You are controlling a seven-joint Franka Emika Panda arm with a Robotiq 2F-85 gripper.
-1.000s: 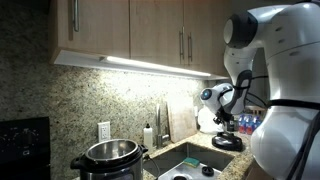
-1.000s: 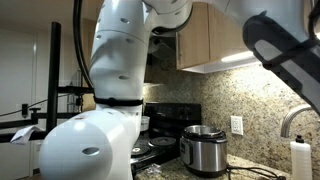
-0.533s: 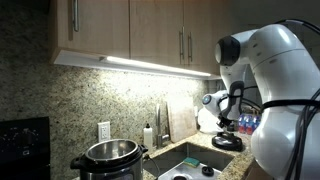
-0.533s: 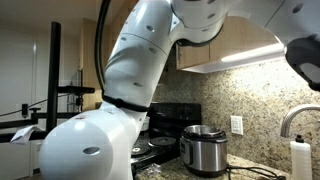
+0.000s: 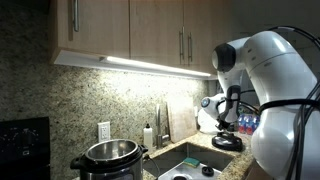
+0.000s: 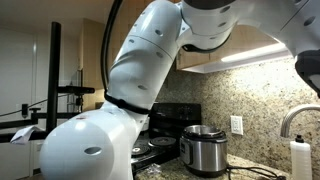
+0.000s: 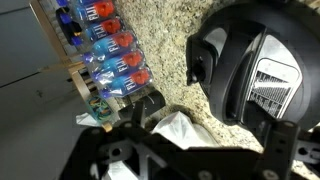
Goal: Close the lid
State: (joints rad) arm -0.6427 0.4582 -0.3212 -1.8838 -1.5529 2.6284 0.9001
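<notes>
1. Gripper status: in the wrist view my gripper (image 7: 195,152) enters from the bottom edge, dark and blurred. The jaws stand apart, released, with nothing between them.
2. Task item: the lid (image 7: 235,60) lies on the speckled granite counter (image 7: 165,45) at the upper right of the wrist view. It is round and black, with a pale ribbed label on its surface.
3. In an exterior view the lid (image 5: 228,142) shows as a black disc on the counter beyond the sink (image 5: 190,162). It is well apart from the cooker (image 5: 110,158).
4. Cooker: the steel body stands uncovered at the lower left of that view, with black side handles. In both exterior views it sits beside the black stove (image 6: 165,125).
5. Adjacent items, wrist view: a row of water bottles (image 7: 110,50) with red and blue labels stands along the upper left, near the lid but not touching it. A crumpled white item (image 7: 180,128) lies on the counter just ahead of my jaws; I cannot tell what it is.
6. Adjacent items, exterior view: a soap bottle (image 5: 148,135) stands between the cooker and the sink, against the backsplash.
7. Arm: my white links (image 6: 150,70) fill most of an exterior view and the lid is outside that view.
</notes>
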